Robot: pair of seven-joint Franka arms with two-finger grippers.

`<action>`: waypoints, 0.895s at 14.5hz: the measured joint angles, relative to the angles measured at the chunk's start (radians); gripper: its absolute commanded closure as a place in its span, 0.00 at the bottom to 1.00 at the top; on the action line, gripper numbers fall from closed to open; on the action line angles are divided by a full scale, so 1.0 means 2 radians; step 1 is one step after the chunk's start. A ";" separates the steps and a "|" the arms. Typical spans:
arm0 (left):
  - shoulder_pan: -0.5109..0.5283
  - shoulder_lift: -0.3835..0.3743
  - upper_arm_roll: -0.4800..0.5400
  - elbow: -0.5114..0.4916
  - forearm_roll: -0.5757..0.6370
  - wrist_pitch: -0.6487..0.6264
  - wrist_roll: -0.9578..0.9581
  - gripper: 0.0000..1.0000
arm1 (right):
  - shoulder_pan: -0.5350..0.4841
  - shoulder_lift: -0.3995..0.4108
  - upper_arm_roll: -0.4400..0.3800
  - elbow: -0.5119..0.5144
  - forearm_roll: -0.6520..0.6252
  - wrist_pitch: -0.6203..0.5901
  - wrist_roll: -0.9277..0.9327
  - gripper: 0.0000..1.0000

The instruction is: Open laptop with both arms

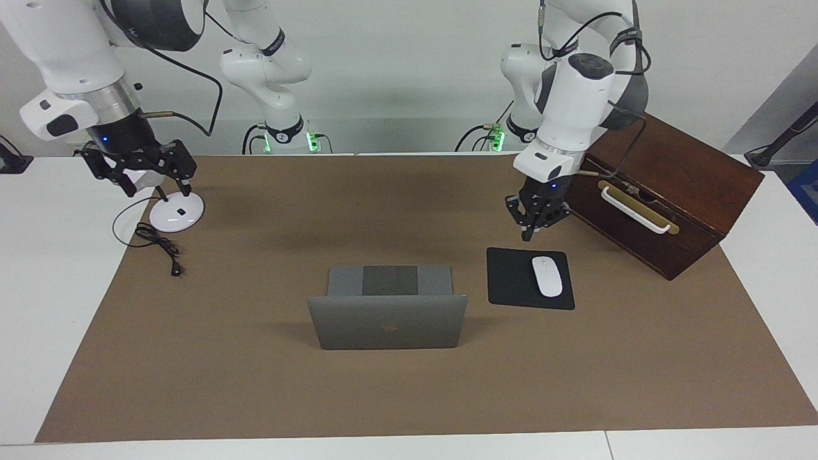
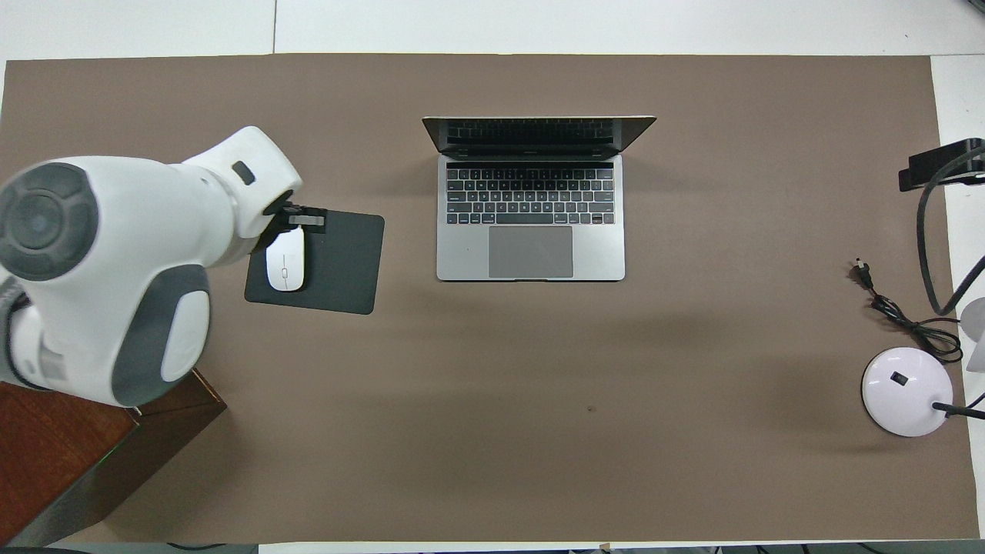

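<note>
The silver-grey laptop (image 1: pixel 387 326) (image 2: pixel 531 246) stands open in the middle of the brown mat, its lid about upright. The keyboard and trackpad face the robots, and the logo side faces away from them. My left gripper (image 1: pixel 528 235) (image 2: pixel 296 219) hangs shut over the black mouse pad (image 1: pixel 511 281) beside the laptop, holding nothing and clear of it. My right gripper (image 1: pixel 158 185) hangs open and empty high up, well to the laptop-lid side of the white lamp base (image 1: pixel 177 214) at the right arm's end of the table. Neither gripper touches the laptop.
A white mouse (image 1: pixel 547 276) (image 2: pixel 285 268) lies on the mouse pad (image 2: pixel 338 261). A dark wooden box (image 1: pixel 671 191) (image 2: pixel 61 454) with a white handle stands at the left arm's end. The lamp base (image 2: pixel 904 388) has a black cable (image 1: pixel 160 243) (image 2: pixel 900 315) beside it.
</note>
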 measured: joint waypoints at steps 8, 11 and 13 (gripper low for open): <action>0.107 -0.028 0.003 0.062 0.000 -0.158 0.057 0.68 | 0.014 -0.004 0.007 0.000 0.002 -0.014 0.049 0.00; 0.142 -0.033 0.003 0.075 0.000 -0.186 0.065 0.00 | 0.018 -0.007 0.008 0.000 0.002 -0.025 0.077 0.00; 0.157 -0.040 0.003 0.075 0.000 -0.194 0.067 0.00 | 0.017 -0.007 0.008 0.000 0.002 -0.026 0.079 0.00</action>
